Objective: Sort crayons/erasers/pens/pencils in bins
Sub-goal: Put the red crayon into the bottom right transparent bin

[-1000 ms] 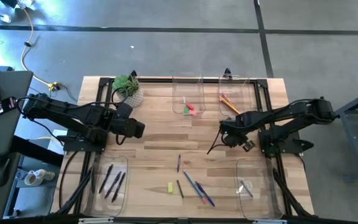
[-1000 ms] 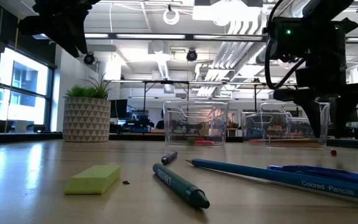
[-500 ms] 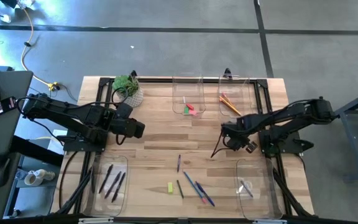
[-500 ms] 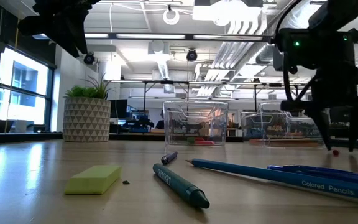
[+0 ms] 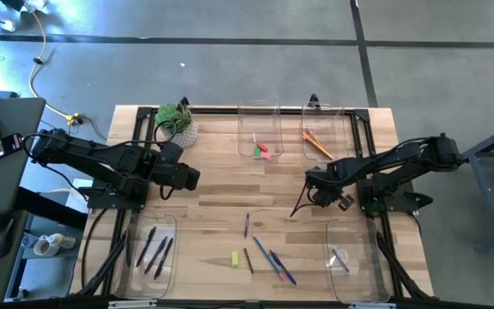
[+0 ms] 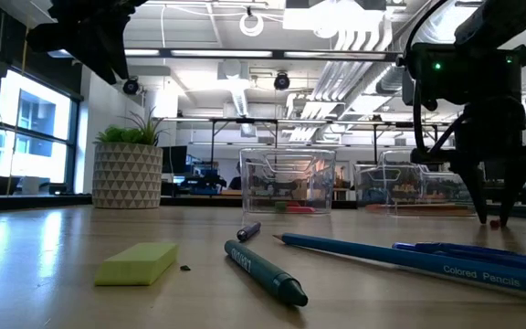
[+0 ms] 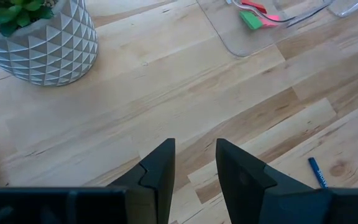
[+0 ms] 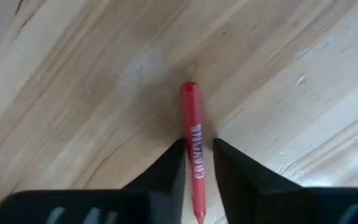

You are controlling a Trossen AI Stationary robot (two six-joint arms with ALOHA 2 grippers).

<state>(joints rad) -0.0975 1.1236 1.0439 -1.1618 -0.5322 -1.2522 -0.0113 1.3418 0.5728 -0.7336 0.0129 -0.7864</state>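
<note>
Red crayon (image 8: pixel 193 143) lying flat, lengthwise between right hand (image 8: pixel 196 163) fingers

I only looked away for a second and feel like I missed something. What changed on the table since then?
The right gripper dropped to the tabletop and drew its fingers in around a red crayon lying there; whether it grips yet isn't clear. The left gripper stayed parked, part-open, near the potted plant. The bins and the loose sticks stayed put.
</note>
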